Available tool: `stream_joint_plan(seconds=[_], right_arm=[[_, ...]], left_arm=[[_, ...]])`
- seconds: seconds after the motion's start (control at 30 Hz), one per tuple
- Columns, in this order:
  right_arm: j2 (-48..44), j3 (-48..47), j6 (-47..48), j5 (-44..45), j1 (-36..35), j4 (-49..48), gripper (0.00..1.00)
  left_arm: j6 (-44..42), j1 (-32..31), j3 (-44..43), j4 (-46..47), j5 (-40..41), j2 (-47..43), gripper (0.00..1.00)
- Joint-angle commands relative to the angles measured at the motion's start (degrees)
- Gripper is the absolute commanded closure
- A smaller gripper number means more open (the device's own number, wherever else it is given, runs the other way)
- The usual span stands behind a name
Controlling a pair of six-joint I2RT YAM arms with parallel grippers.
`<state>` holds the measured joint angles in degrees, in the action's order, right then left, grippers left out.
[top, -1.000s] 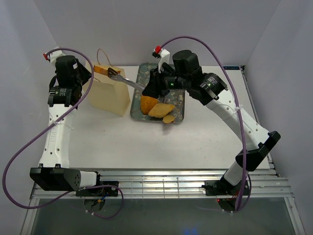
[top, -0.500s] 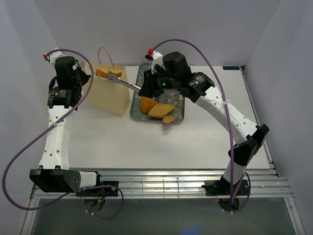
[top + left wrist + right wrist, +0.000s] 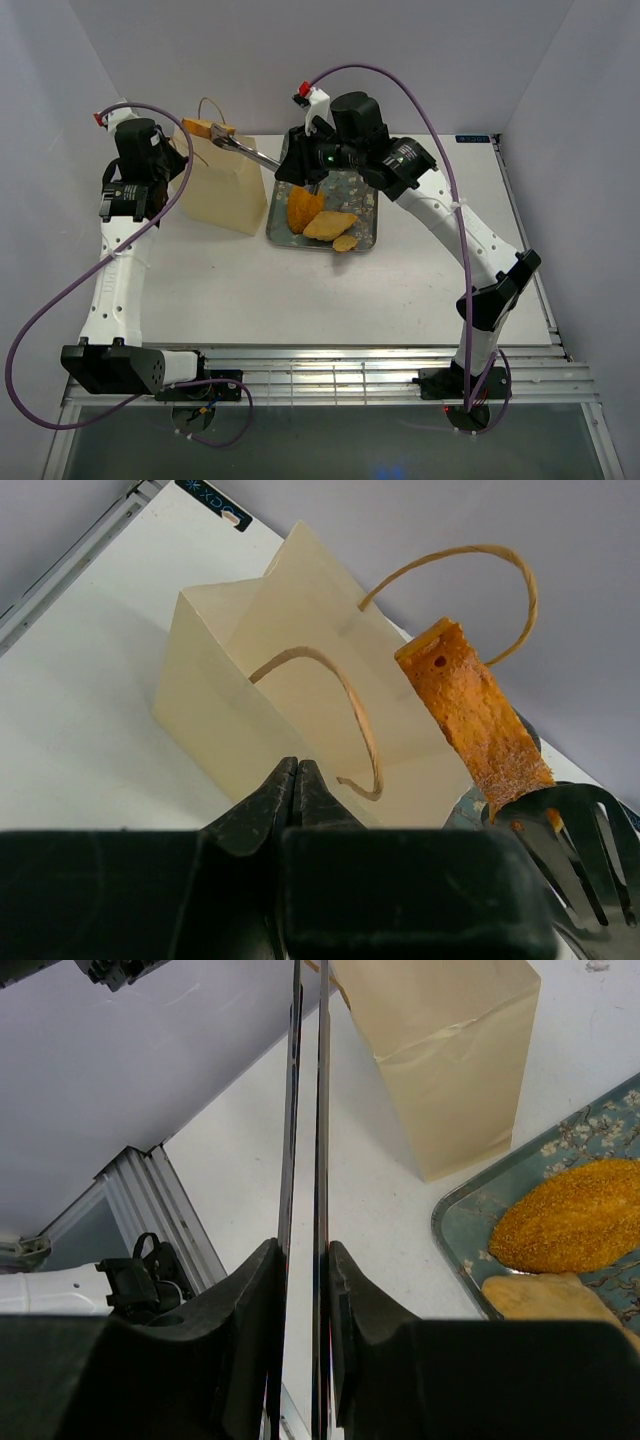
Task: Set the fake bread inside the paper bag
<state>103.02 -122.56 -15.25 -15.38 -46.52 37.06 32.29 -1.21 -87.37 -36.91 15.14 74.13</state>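
top view, left pincer (image 3: 172, 163): just beside the left wall of the paper bag (image 3: 222, 190); I cannot tell its state from here.
top view, right pincer (image 3: 296, 166): over the far-left end of the tray (image 3: 372, 225), clamped on metal tongs (image 3: 250, 153) that reach left over the bag.
top view, brown-crusted slice (image 3: 201, 127): pinched in the tong tips above the bag's open top, toward its far-left corner, not inside.
top view, tray: floral, on the surface (image 3: 300, 300) just right of the bag; it holds 3 pieces: orange loaf (image 3: 303, 208), pale tan slice (image 3: 330, 225), small tan bit (image 3: 346, 242) at the near rim.
left wrist view, left pincer: fingers (image 3: 280, 798) pressed together with nothing between them, in front of the bag.
left wrist view, bag: upright and open, 2 cord handles (image 3: 352, 695) arching up.
left wrist view, slice: on edge and tilted, lower end in the slotted tong head, above the bag's right side.
right wrist view, right pincer: both fingers (image 3: 250, 1310) closed against the 2 thin tong blades.
right wrist view, bag and tray: bag upright at upper right, tray corner with loaf and tan slice at lower right.
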Motion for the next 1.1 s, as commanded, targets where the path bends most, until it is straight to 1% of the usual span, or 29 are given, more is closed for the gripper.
stream_joint_plan(seconds=[0.0, 0.23, 0.37, 0.5, 0.67, 0.7, 0.8, 0.9, 1.07], right_arm=[[-0.5, -0.7, 0.9, 0.3, -0.1, -2.8, 0.88], [-1.3, 5.2, 1.0, 0.0, -0.1, -6.3, 0.86], [-0.5, 5.0, 0.7, -0.4, -0.1, -6.7, 0.81], [0.9, 3.7, 0.5, -0.4, -0.1, -6.2, 0.72], [0.8, 3.4, 0.7, -0.1, -0.1, -5.6, 0.64], [0.6, 3.4, 0.7, 0.1, -0.1, -5.7, 0.59], [0.5, 3.4, 0.9, 0.5, -0.1, -5.5, 0.55], [0.4, 3.6, 1.1, 0.6, -0.1, -5.4, 0.53], [-1.0, 3.7, 1.4, 1.1, -0.1, -4.5, 0.54]], left_arm=[[-0.7, 0.3, 1.0, 1.2, -1.4, -2.6, 0.90], [-1.2, 0.3, 2.6, 2.1, -2.3, -3.2, 0.90], [-2.1, 0.3, 2.6, 1.9, -2.0, -3.8, 0.90], [-2.3, 0.3, 3.3, 2.0, -2.0, -4.4, 0.90], [-2.0, 0.3, 4.2, 2.2, -2.8, -4.7, 0.90], [-1.9, 0.3, 4.2, 2.2, -2.9, -4.7, 0.90], [-2.0, 0.3, 4.4, 2.3, -3.0, -4.9, 0.90], [-2.1, 0.3, 4.6, 2.2, -2.7, -5.0, 0.90], [-2.3, 0.3, 4.8, 2.2, -2.6, -5.0, 0.90]])
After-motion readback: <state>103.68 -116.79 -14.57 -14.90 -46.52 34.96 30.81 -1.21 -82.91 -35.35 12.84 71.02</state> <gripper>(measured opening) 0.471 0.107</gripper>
